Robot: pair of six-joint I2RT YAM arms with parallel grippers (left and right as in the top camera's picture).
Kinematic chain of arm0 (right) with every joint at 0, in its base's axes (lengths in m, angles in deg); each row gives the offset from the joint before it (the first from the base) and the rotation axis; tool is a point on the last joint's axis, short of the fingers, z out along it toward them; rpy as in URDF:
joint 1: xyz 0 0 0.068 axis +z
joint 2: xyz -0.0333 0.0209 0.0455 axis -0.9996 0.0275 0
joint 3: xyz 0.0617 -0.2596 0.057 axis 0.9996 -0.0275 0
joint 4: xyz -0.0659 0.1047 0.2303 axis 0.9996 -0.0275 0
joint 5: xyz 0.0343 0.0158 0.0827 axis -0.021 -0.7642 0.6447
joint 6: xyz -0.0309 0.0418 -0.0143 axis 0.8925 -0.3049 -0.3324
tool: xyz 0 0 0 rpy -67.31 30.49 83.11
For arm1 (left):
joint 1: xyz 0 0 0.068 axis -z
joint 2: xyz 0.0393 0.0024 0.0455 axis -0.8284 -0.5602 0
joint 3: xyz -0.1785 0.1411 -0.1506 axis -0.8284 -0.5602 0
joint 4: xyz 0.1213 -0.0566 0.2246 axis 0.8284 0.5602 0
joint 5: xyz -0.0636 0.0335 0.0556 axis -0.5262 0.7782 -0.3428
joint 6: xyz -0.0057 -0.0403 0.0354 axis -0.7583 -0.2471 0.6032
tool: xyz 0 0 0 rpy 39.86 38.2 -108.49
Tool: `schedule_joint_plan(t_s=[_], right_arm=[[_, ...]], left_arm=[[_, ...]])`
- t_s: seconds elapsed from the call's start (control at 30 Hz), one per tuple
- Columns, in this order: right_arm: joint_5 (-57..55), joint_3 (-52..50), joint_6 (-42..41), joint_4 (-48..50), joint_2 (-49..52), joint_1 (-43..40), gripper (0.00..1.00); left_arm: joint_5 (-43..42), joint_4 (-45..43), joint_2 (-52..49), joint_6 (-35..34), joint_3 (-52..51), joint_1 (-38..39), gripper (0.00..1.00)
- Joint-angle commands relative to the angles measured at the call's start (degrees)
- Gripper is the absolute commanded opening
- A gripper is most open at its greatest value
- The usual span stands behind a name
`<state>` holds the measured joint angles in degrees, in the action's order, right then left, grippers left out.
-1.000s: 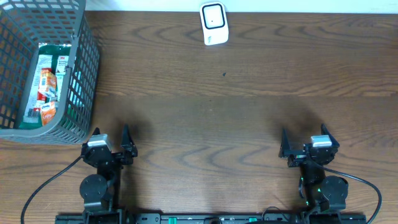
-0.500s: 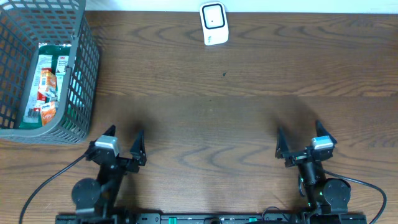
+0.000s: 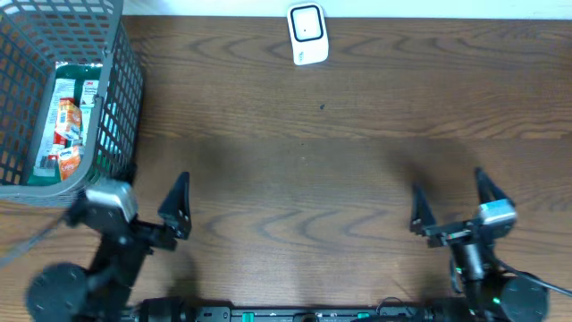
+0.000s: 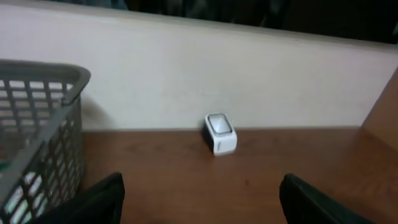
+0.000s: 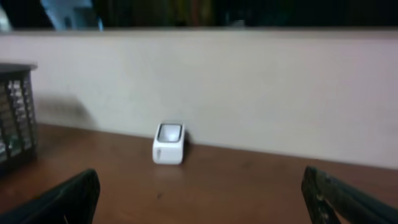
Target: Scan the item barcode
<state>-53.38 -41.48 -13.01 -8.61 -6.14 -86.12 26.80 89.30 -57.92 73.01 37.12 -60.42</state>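
The white barcode scanner (image 3: 307, 34) stands at the table's far edge, near the wall; it also shows in the left wrist view (image 4: 219, 132) and the right wrist view (image 5: 168, 143). Packaged items (image 3: 67, 125), orange, red and green, lie inside the grey mesh basket (image 3: 121, 85) at the far left. My left gripper (image 3: 136, 207) hovers open just in front of the basket's near corner, holding nothing. My right gripper (image 3: 449, 201) is open and empty over the near right of the table. Both wrist views show wide-apart fingertips (image 4: 102, 199) (image 5: 65, 199) over bare wood.
The basket's rim (image 4: 43, 74) fills the left of the left wrist view, and its corner (image 5: 15, 112) shows at the right wrist view's left edge. A pale wall runs behind the scanner. Brown wooden tabletop (image 3: 304, 179) lies between the arms and the scanner.
Both arms have lifted from their rest pose. The left one swung left toward the basket and the right one shifted right. Both grippers stayed open.
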Motion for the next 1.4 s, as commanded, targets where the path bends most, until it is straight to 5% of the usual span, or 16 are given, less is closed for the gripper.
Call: schedule_joint_plan(t_s=[0.0,0.33,0.53,0.97,1.2,1.37], right_arm=[[-3.5,10.9,-0.2,-3.5,7.5,-0.8,0.99],[-5.7,47.9,4.5,-28.9,38.7,-0.8,0.99],[-8.0,64.5,4.4,-45.3,55.5,-1.1,0.99],[-7.4,67.8,4.4,-55.4,76.7,-1.1,0.99],[-7.4,67.8,4.4,-56.8,83.6,-1.1,0.99],[-7.4,67.8,4.4,-56.8,87.8,-1.1,0.99]], left_arm=[[1.2,6.3,-10.1,3.9,15.1,-0.4,0.81],[14.9,38.5,-47.0,7.8,68.5,-1.2,0.8],[15.0,50.3,-65.7,7.7,89.0,-5.7,0.81],[15.3,53.7,-82.3,7.7,90.4,-16.6,0.81],[15.4,57.4,-85.5,-6.9,89.7,-22.6,0.81],[15.5,62.9,-88.7,-8.2,88.4,-25.4,0.81]])
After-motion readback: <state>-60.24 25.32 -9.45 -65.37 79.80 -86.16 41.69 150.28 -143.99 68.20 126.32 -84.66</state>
